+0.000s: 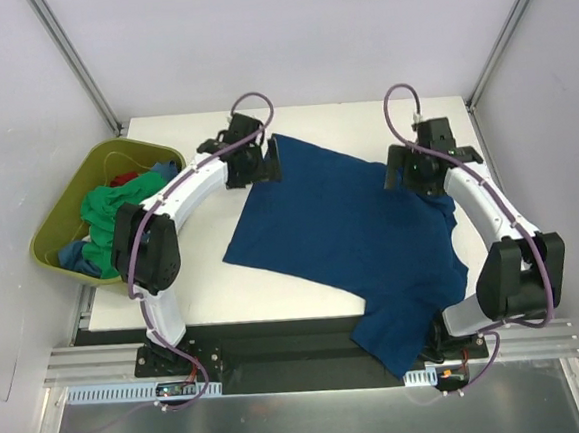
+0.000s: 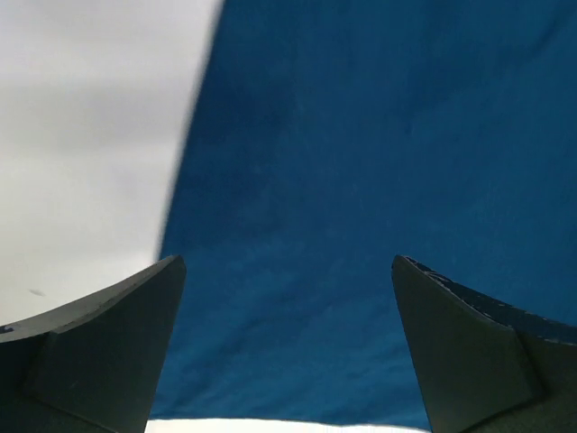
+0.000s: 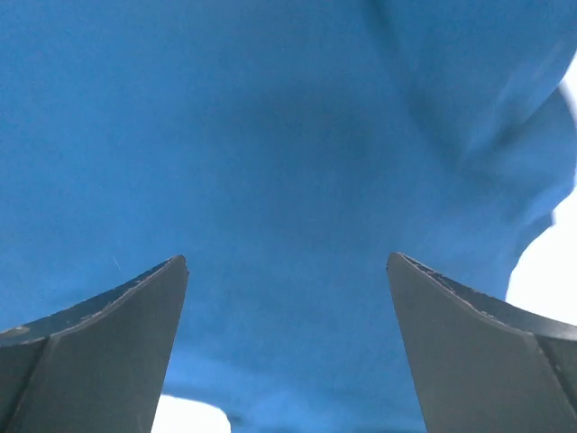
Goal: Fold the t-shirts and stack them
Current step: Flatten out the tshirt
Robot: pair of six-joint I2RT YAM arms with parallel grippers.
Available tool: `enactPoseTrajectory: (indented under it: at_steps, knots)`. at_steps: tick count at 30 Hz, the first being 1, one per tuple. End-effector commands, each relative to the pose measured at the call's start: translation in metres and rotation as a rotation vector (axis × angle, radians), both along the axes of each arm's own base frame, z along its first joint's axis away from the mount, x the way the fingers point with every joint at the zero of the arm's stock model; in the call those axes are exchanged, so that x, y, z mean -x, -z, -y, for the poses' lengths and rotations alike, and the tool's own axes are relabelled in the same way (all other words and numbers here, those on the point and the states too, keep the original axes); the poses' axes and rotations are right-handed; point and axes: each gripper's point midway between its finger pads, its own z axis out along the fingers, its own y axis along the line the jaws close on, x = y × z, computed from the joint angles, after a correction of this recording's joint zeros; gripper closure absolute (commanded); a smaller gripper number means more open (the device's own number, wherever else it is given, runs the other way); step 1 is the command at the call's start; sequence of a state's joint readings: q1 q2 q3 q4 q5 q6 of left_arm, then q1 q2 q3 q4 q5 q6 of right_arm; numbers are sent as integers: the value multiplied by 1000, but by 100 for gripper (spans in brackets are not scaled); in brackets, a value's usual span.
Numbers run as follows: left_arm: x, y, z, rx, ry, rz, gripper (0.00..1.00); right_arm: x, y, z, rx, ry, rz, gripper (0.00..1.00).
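The t-shirt [image 1: 340, 223] — the blue one — lies spread right under both claws. Your left claw [image 1: 265, 163] hangs released over its far left corner and your right claw [image 1: 404, 175] released over its far right edge; neither holds cloth. From there the shirt runs slantwise to the near right, its end drooping off the tabletop [image 1: 362, 120]. No print shows, and collar from hem is hard to tell — the other shirts [image 1: 104, 216] sit bundled in the tub [image 1: 55, 230].

T-shirt [image 1: 340, 223] on table [image 1: 412, 117], tub [image 1: 63, 209] left
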State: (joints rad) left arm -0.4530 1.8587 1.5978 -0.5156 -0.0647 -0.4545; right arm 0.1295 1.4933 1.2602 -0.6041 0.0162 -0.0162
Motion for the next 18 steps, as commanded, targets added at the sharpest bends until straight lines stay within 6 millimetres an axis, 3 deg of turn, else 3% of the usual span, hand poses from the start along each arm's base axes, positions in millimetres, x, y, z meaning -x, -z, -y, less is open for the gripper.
enactPoseTrajectory:
  at_steps: [1, 4, 8, 10, 13, 18]
  knots:
    - [50, 42, 29, 106, 52, -177, 1, 61, 64, -17, -101, 39, -227, 3]
    - [68, 60, 26, 118, 40, -225, 1, 86, 85, -10, -60, 59, -298, 3]
    - [85, 84, 17, 103, 19, -273, 1, 96, 100, -10, -46, 56, -336, 3]
    - [98, 101, 1, 53, -19, -298, 0, 96, 108, -16, -45, 30, -361, 3]
    - [117, 120, -21, 17, -78, -346, 1, 94, 119, -30, -18, -20, -406, 3]
    - [148, 143, -66, -27, -190, -420, 1, 92, 126, -84, -14, -153, -449, 3]
